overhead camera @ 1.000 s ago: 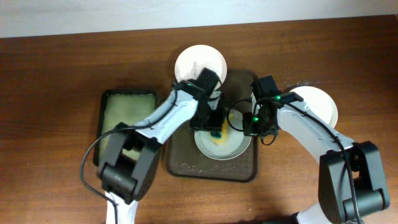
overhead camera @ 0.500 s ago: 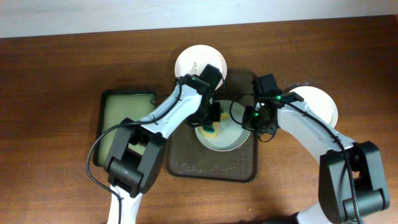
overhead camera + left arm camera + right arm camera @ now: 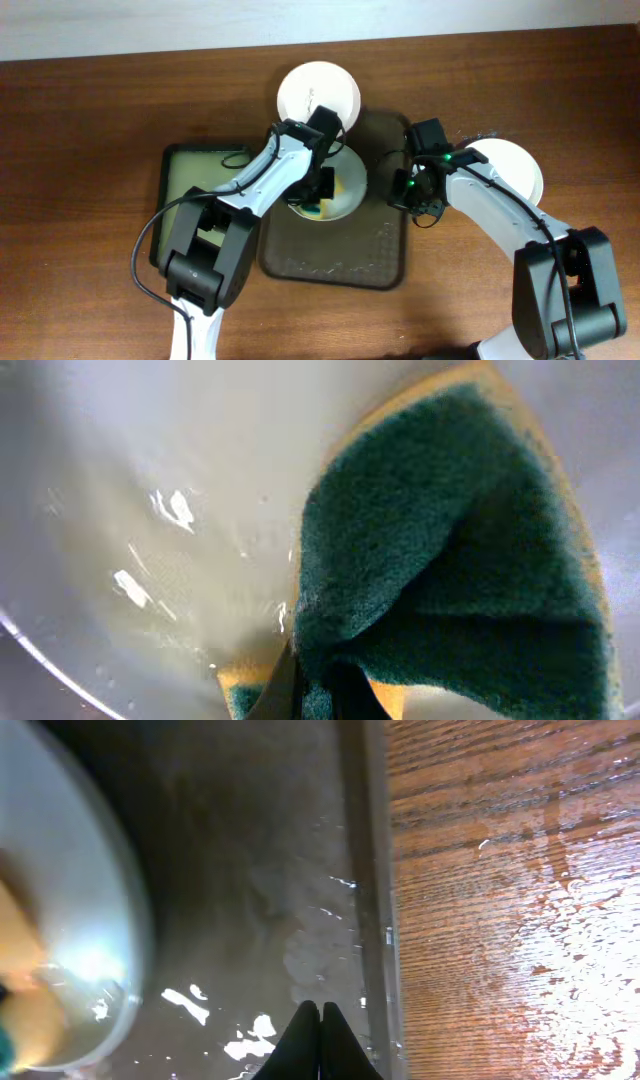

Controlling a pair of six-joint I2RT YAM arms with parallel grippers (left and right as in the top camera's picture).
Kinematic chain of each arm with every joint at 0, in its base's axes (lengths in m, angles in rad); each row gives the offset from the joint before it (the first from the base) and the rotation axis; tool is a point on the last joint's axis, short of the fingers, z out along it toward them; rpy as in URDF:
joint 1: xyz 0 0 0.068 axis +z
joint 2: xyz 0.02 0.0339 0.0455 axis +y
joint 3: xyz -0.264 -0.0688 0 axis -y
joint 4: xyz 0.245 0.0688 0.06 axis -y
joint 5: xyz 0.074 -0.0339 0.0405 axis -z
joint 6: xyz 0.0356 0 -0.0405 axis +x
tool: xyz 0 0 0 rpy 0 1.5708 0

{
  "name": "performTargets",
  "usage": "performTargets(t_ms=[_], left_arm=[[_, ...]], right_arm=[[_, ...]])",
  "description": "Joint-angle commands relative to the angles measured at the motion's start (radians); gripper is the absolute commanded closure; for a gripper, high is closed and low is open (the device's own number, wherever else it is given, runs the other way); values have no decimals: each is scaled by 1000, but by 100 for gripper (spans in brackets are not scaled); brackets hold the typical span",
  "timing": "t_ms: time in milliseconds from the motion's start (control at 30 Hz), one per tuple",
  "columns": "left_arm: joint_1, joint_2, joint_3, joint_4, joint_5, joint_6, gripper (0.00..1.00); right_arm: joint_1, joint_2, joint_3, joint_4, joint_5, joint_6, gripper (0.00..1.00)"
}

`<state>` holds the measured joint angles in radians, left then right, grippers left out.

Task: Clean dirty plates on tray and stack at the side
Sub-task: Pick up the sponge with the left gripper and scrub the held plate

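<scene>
Three white plates show in the overhead view: one [image 3: 318,92] on the table behind the dark brown tray [image 3: 340,255], one [image 3: 515,170] on the table at the right, and one wet plate [image 3: 345,180] on the tray's back left part. My left gripper [image 3: 318,200] is shut on a teal and yellow sponge [image 3: 450,560] and presses it on the wet plate [image 3: 150,510]. My right gripper [image 3: 320,1040] is shut and empty, low over the tray's wet floor [image 3: 250,870] near its right rim. The wet plate's edge [image 3: 70,920] lies to its left.
A smaller black-rimmed tray [image 3: 200,185] with yellowish liquid stands left of the brown tray. The wet wooden table [image 3: 500,870] lies beyond the tray's right rim. A pale wall strip runs along the table's back edge.
The plate under the sponge has slid from the tray's middle to its back left, with my left gripper moving along. My right gripper has stayed near the right rim.
</scene>
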<state>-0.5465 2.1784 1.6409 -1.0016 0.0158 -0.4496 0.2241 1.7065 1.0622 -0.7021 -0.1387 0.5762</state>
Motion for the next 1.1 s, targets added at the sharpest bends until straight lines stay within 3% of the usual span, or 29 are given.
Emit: performTargets(t_ms=[0, 33, 67, 100, 167, 300, 600, 667, 867, 900, 967, 1067], left_arm=[[8, 34, -19, 24, -182, -31, 100], [0, 34, -19, 33, -115, -31, 100], [-17, 34, -19, 43, -8, -27, 100], [-35, 34, -19, 47, 77, -26, 100], [-105, 34, -19, 41, 187, 12, 100], [-202, 34, -13, -25, 198, 40, 100], [-150, 34, -12, -5, 165, 39, 100], [-118, 31, 7, -19, 148, 39, 100], [-35, 16, 66, 12, 97, 40, 100], [-40, 27, 56, 32, 124, 40, 100], [-85, 77, 54, 67, 343, 40, 100], [-156, 110, 56, 94, 438, 55, 100]], right_arm=[[-2, -16, 8, 1, 20, 5, 96], [-1, -16, 8, 28, -14, -63, 96], [4, -13, 8, 80, -131, -243, 93], [5, -10, 8, 86, -135, -259, 85], [-8, 2, 8, 100, -86, -258, 83], [-16, 21, 8, 169, -97, -318, 79], [-61, 81, 7, 70, -66, -397, 78], [-61, 94, -13, 78, -49, -388, 91], [-61, 165, -38, 101, -52, -381, 91], [-61, 165, -38, 101, -52, -381, 91], [-61, 165, -38, 101, -52, -381, 92], [-61, 165, -38, 100, -53, -381, 92]])
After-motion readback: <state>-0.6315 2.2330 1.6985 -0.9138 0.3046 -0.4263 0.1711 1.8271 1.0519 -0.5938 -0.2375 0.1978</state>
